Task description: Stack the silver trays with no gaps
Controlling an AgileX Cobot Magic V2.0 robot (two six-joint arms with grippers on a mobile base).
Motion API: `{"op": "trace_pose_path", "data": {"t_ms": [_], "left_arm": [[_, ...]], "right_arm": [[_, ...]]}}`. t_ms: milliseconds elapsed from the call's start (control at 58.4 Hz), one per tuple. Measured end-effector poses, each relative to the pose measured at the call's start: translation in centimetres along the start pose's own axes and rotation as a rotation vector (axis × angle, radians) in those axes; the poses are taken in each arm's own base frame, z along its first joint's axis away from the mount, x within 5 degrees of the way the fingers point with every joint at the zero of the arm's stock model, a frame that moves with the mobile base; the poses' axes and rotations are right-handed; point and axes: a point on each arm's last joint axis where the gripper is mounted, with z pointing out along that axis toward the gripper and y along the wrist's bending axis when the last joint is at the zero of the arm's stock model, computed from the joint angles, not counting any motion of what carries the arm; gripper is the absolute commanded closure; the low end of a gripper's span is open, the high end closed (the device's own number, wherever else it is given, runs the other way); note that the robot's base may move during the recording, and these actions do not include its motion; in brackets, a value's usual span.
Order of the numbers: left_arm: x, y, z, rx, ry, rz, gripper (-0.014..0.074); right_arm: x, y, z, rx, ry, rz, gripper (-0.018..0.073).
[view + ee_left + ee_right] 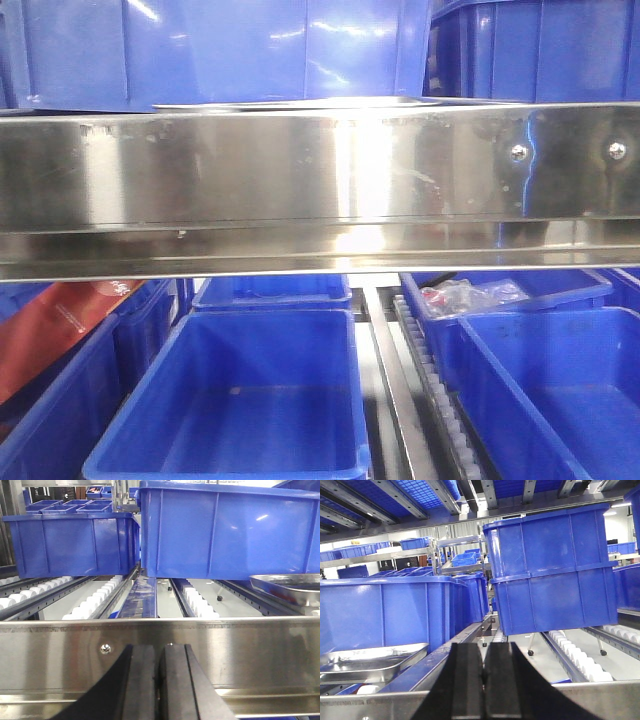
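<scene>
The front view sits level and very near the steel rail (320,170), which fills its middle band, with blue bins (230,420) above and below. The left wrist view looks level over the left gripper (159,680) and that rail, across roller tracks (95,602). The right wrist view tilts upward past the right gripper (484,680). Both wrist views share the silver tray (290,587) — at the right edge in one, lower left in the other.

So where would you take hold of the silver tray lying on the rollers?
Pinch the silver tray by its near rim, coming from the front over the steel rail. It lies flat and shallow, with a blue bin close behind, so that lip is the likeliest hold.
</scene>
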Motion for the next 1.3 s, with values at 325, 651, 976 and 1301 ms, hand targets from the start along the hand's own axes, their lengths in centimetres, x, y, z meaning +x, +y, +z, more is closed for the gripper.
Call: {"op": "trace_pose_path", "data": {"t_ms": [325, 651, 976, 1301], "left_arm": [[-0.2, 0.0, 0.0, 0.000, -0.026, 0.000, 0.0602], [-0.7, 0.0, 0.0, 0.001, -0.075, 0.000, 0.0602], [-1.8, 0.0, -0.2, 0.002, -0.204, 0.000, 0.0602], [-7.0, 0.7, -1.8, -0.023, -0.560, -0.161, 0.0602]], "right_arm": [[0.0, 0.0, 0.0, 0.000, 0.000, 0.000, 0.0619], [0.0, 0.0, 0.0, 0.000, 0.000, 0.000, 0.0619], [-0.2, 0.0, 0.0, -0.002, -0.025, 0.000, 0.0619], [-2.7, 0.3, -0.2, -0.025, -0.240, 0.019, 0.0619]]}}
